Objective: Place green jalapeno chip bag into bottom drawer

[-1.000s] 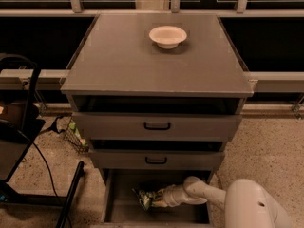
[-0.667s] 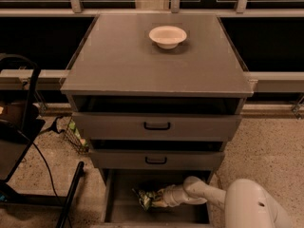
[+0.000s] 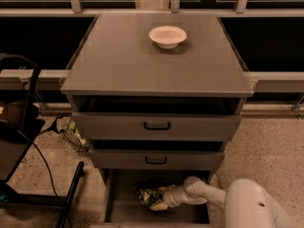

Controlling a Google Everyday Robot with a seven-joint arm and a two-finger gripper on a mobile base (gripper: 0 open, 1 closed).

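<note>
The green jalapeno chip bag (image 3: 148, 196) is down inside the bottom drawer (image 3: 118, 212), which is pulled out. The gripper (image 3: 165, 199) is in the drawer too, reaching in from the right. The bag sits right at its tip, on the left side, touching it. The bag's long side seems to run left to right, in line with the arm. The jaws are apart, not clamped on the bag. I think the bag now just needs to be left there.

3 drawers (image 3: 156, 126), 1 bowl (image 3: 167, 36), 1 bag (image 3: 147, 195), 1 gripper (image 3: 162, 201).
</note>
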